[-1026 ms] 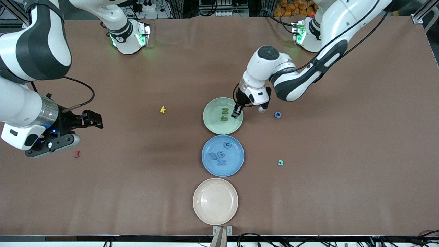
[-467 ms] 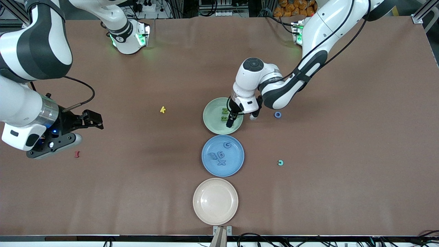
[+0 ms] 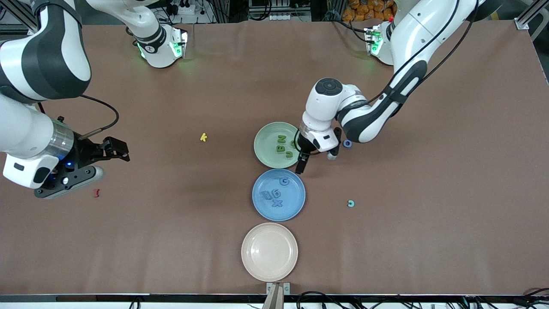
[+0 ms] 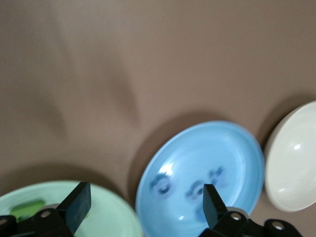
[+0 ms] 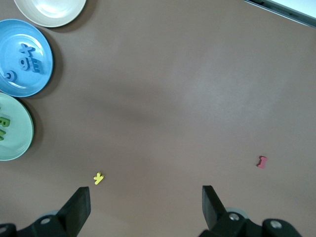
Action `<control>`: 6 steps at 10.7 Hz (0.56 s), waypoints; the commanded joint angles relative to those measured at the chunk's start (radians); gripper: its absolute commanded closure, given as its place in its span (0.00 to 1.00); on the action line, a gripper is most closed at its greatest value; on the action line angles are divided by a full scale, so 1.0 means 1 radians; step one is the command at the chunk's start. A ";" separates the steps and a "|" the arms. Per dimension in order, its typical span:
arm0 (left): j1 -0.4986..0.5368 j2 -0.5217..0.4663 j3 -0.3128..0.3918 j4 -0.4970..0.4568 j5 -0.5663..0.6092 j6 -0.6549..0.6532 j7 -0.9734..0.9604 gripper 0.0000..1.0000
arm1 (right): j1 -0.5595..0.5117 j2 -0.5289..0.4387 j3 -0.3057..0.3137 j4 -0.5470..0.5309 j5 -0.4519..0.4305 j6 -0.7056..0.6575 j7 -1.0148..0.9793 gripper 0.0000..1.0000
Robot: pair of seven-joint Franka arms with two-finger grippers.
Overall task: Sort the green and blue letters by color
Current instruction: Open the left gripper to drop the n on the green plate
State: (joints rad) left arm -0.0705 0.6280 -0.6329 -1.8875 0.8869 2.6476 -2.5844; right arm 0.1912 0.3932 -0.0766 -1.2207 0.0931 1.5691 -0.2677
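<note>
I've got the left gripper (image 3: 301, 165) hanging over the gap between the green plate (image 3: 265, 159) and the blue plate (image 3: 259, 205), fingers apart and holding nothing, as the left wrist view shows. Green plate carries four green letters (image 3: 282, 143); blue plate carries four blue letters (image 3: 276, 194), so most of the sorting looks done to me. Still loose on the table: a blue ring (image 3: 347, 143) beside the green plate toward the left arm's end, partly tucked under the arm, and a teal C (image 3: 351, 203) nearer the front camera, well apart from the plates. I'd judge those two are what's left, the teal C first. The white plate (image 3: 248, 262) sits bare, nearest the camera. My right gripper (image 3: 116, 151) waits over the right arm's end, fingers spread, empty. The yellow K (image 3: 203, 137) and red piece (image 3: 96, 193) I'm leaving alone. Surface is a flat brown mat, lightly creased; cables and frame rails run along the edge by the bases.
</note>
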 commanded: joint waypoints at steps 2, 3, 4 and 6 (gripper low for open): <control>0.056 -0.059 0.001 0.047 0.029 -0.071 -0.008 0.00 | -0.030 0.000 0.001 0.014 0.003 0.043 -0.007 0.00; 0.089 -0.065 0.001 0.065 0.030 -0.071 0.009 0.00 | -0.032 -0.002 0.004 0.015 0.005 0.043 0.001 0.00; 0.103 -0.083 0.001 0.074 0.030 -0.077 0.030 0.00 | -0.029 0.000 0.005 0.014 0.005 0.057 0.031 0.00; 0.092 -0.097 -0.002 0.087 0.037 -0.110 0.071 0.00 | -0.018 -0.026 0.004 0.000 -0.087 0.042 0.056 0.00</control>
State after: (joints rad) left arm 0.0347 0.5620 -0.6302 -1.8060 0.8878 2.5773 -2.5394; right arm 0.1720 0.3931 -0.0810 -1.2152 0.0737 1.6235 -0.2386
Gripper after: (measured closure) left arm 0.000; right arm 0.000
